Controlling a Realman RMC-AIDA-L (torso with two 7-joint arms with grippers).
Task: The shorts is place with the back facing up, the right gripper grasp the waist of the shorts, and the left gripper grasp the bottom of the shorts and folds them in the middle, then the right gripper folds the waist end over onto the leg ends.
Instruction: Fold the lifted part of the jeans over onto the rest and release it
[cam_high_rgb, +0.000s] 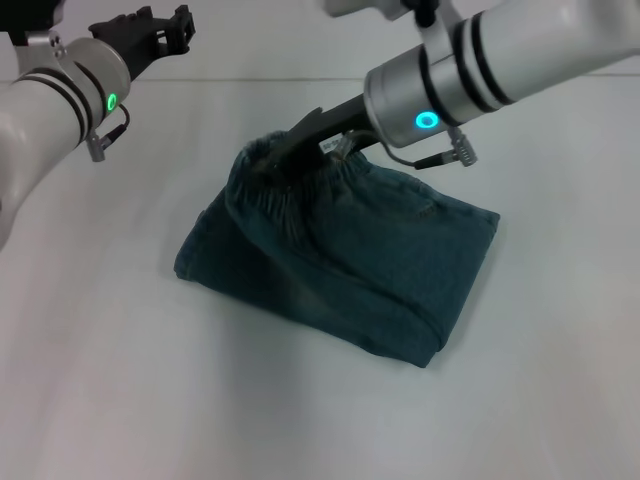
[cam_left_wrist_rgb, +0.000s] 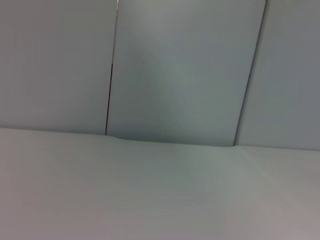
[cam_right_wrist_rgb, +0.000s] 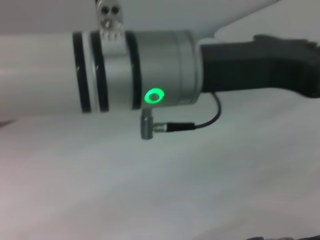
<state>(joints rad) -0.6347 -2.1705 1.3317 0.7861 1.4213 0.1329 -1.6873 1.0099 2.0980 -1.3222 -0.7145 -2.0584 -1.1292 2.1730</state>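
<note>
The denim shorts (cam_high_rgb: 340, 265) lie folded into a compact dark blue bundle near the middle of the white table (cam_high_rgb: 120, 380). The ruffled elastic waist (cam_high_rgb: 300, 185) sits at the far end of the bundle, puckered and slightly raised. The leg ends cannot be picked out in the folded pile.

The right gripper (cam_high_rgb: 272, 160) reaches in from the right side of the head view, its silver wrist with a lit ring above the far right part of the shorts. Its black claw points down onto the waist and touches the gathered band; the fabric bunches up around the tips, and the claw is closed on the cloth.

The left gripper (cam_high_rgb: 178, 28) hangs in the air at the far left, well apart from the shorts, above bare table. Its black fingers stand spread with a gap between them, holding nothing.

The right wrist view shows the left arm's silver wrist with its green light (cam_right_wrist_rgb: 154, 96) and black gripper body over the table. The left wrist view shows only the table surface and grey wall panels (cam_left_wrist_rgb: 185, 70).
</note>
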